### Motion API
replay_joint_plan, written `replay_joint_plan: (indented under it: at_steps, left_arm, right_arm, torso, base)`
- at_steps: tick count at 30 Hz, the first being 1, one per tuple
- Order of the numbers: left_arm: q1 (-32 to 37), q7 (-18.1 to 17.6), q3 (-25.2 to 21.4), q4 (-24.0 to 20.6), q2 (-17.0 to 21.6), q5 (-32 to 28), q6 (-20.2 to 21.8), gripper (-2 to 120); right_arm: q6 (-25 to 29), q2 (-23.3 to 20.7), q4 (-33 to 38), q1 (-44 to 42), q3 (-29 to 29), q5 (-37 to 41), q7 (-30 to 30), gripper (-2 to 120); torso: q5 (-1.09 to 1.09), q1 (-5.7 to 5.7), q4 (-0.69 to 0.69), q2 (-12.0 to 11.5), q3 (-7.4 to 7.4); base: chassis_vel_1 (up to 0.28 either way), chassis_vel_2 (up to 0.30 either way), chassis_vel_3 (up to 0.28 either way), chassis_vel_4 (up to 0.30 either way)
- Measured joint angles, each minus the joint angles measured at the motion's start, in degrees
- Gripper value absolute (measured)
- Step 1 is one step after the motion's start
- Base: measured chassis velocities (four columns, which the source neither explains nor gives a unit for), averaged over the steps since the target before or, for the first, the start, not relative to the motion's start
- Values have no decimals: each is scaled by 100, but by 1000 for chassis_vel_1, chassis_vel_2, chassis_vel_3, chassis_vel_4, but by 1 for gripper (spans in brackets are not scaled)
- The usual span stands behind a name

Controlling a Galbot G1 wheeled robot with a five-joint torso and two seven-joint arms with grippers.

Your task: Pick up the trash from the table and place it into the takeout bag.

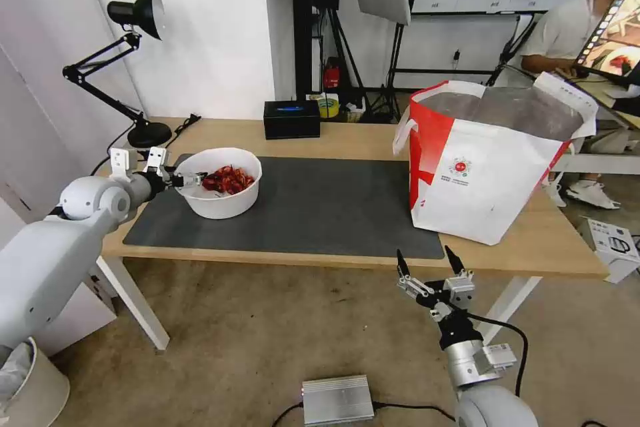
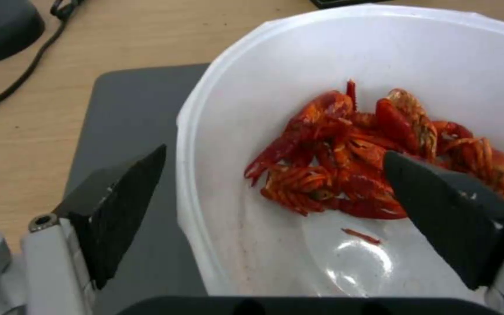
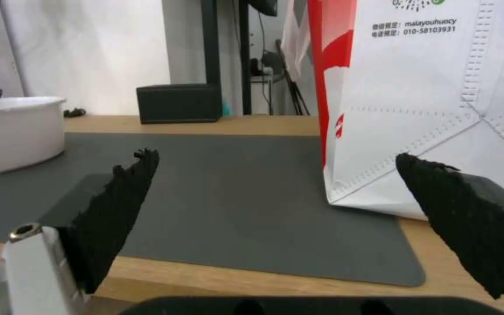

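The trash in view is a white bowl (image 1: 220,203) of red shells (image 1: 228,180), standing on the left part of the dark grey mat (image 1: 320,213) on the table (image 1: 347,137). My left gripper (image 1: 195,180) is at the bowl's left rim. In the left wrist view it (image 2: 275,183) is open, one finger (image 2: 118,205) outside the bowl's wall (image 2: 217,144) and the other over the red shells (image 2: 345,148) inside. The takeout bag (image 1: 493,167) stands open at the table's right end. My right gripper (image 1: 427,260) hangs open just in front of the table's front edge, facing the takeout bag (image 3: 427,109).
A black tissue box (image 1: 291,119) sits at the table's back edge and a black desk lamp (image 1: 137,67) at the back left corner. On the floor are a silver box (image 1: 337,399), a white bin (image 1: 30,387) and a white box (image 1: 613,247).
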Motion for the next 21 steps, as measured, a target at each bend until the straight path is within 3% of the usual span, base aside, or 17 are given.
replay_joint_plan:
  at_steps: [10,21]
  left_arm:
    - [19,85,-3,65,-10,14,10,99]
    - [117,80,-33,61,-73,44,-2,57]
  right_arm:
    - [0,0,0,0,0,0,0,100]
    - [0,0,0,0,0,0,0,100]
  torso:
    - [0,-1,0,0,0]
    - [1,-1,1,0,-1]
  base:
    - [0,0,0,0]
    - [0,0,0,0]
